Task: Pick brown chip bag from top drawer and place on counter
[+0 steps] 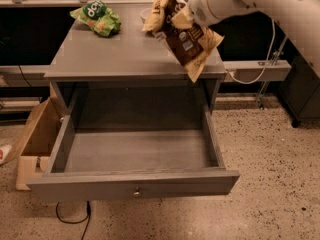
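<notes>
1. End effector (186, 18) is closed on the brown bag (194, 45), holding its upper middle.
2. It hangs tilted over the surface (125, 54), right side.
3. It seems light, soft and crinkly; a pinched fold holds best.
</notes>
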You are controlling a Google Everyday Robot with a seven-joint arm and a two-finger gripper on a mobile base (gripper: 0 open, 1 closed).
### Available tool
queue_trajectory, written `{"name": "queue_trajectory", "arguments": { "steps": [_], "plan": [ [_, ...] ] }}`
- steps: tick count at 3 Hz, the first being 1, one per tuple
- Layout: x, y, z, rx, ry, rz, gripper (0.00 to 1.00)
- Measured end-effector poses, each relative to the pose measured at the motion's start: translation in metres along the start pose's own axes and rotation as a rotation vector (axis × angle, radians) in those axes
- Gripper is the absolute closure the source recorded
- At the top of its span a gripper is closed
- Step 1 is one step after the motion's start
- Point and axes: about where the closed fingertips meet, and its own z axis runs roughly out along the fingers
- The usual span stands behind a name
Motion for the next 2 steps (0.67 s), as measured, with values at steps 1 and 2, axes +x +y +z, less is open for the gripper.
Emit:
{"name": "queue_trajectory", "arguments": {
  "steps": [1,2],
  "plan": [
    [0.016,-0.025,0.045,-0.014,0.122,0.048,1.0],
    [0.045,-0.041,0.085,-0.027,0.219,0.116,0.96]
  ]
}}
